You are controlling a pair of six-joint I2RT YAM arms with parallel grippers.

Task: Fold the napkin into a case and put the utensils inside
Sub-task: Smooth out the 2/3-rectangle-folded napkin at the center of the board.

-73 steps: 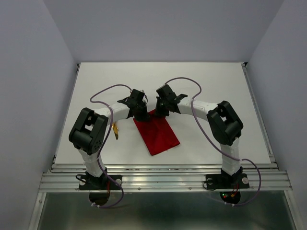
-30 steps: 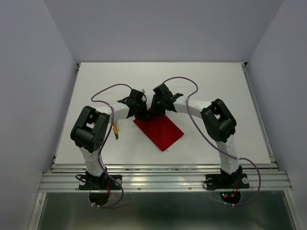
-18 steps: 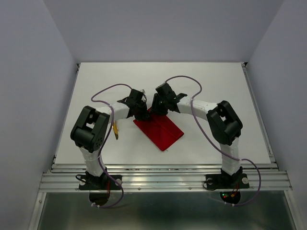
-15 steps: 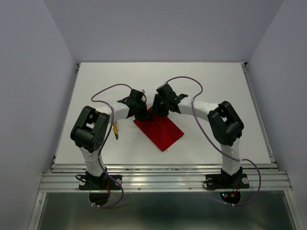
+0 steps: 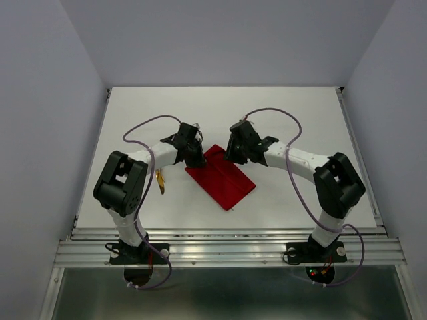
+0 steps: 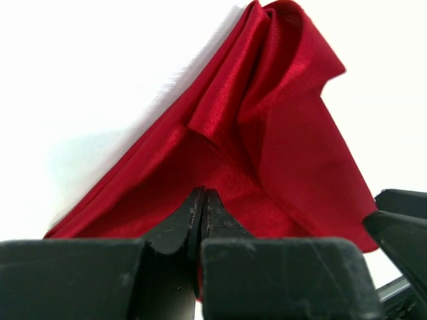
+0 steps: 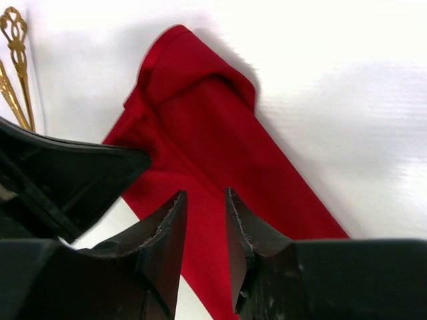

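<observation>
**Item 1: left gripper (image 6: 202, 200).** The fingers are pressed tight together with their tips meeting. They are shut on nothing at the near edge of the napkin (image 6: 280, 133), and a sliver of red shows in the seam below the tips.
- Ahead of the tips, the cloth spreads away in several glossy layers.
- Farther off, up and to the right of the fingers, the cloth gathers into a rolled, puckered corner.
- Low and to the right of the fingers, a black part of the other arm sits just beside the cloth's right corner.

**Item 2: right gripper (image 7: 205, 200).** The fingers are parted by a narrow gap with nothing between them. They hang over the cloth. Whether they touch it cannot be told.
- Under and ahead of the tips, the napkin runs as a long folded band. It slants away up and to the left and ends in a humped, rounded fold.
- Left of the fingers, the black left gripper sits at the band's left edge.
- Beyond that, far up and to the left, lie the utensils (image 7: 14, 28), two slim gold pieces. They are off the cloth, and one has an openwork handle end.

**Item 3: overhead.** The napkin lies flat as a slanted four-sided fold on the white table (image 5: 300, 120). The left fingers are at its far-left corner. The right fingers are just beside its far-right edge.
</observation>
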